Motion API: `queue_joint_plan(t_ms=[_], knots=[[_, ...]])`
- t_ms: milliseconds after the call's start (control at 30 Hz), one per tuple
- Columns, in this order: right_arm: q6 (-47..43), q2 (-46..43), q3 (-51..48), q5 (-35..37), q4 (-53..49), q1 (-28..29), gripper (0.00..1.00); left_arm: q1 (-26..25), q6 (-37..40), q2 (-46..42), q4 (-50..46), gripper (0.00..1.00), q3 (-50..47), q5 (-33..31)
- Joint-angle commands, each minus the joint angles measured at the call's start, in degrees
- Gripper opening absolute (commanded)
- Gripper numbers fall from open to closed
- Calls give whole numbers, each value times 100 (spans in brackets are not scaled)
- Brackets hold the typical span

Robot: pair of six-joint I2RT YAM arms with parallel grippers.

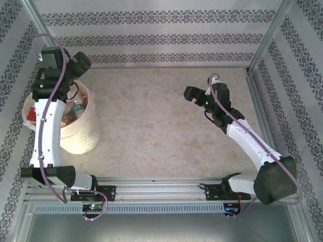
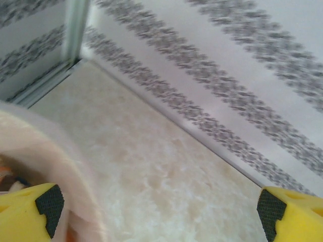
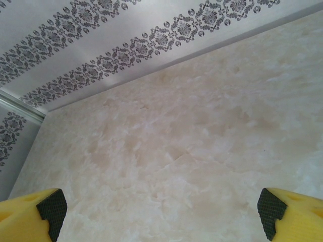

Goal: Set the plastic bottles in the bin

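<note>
From the top camera, the bin (image 1: pixel 83 135) is seen at the left edge of the bench (image 1: pixel 151 126), close to the left arm (image 1: pixel 48 131), presumably so that drops are kept short. The plastic bottles (image 1: pixel 75 112) are piled inside it, red and amber among them. The left tool (image 1: pixel 76 64) is held above the bin's far rim; the right tool (image 1: pixel 192 95) is poised over the bench, well apart from the bin. In the left wrist view, the jaws are spread wide with nothing gripped, the bin's wall just beside one. In the right wrist view, the jaws are likewise spread wide and nothing is held
</note>
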Motion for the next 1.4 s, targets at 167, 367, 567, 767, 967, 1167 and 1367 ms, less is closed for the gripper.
queue_joint_plan(t_ms=[167, 367, 567, 767, 967, 1167, 1367], knots=[[-40, -400, -208, 684, -2, 22, 98, -1718, 1451, -61, 1250, 100, -214, 671], [-643, -686, -513, 1474, 12, -251, 98, -2647, 2009, -25, 2252, 100, -1265, 569], [-1818, -768, -1057, 2225, 186, -813, 98, -2773, 2556, -249, 3366, 100, -2875, -123], [-2060, -169, -1729, 2392, 723, -1546, 98, -2656, 3449, -256, 4037, 99, -4003, -796], [-2379, 431, -2429, 1411, 2316, -1983, 98, -2118, 3671, -337, 4682, 100, -5013, -907], [-2691, 864, -2905, 476, 4074, -2051, 98, -1488, 3755, -324, 5151, 100, -5841, -802], [-3148, 1565, -3361, 318, 5796, -1715, 98, -886, 3580, -204, 6087, 100, -6756, -272]])
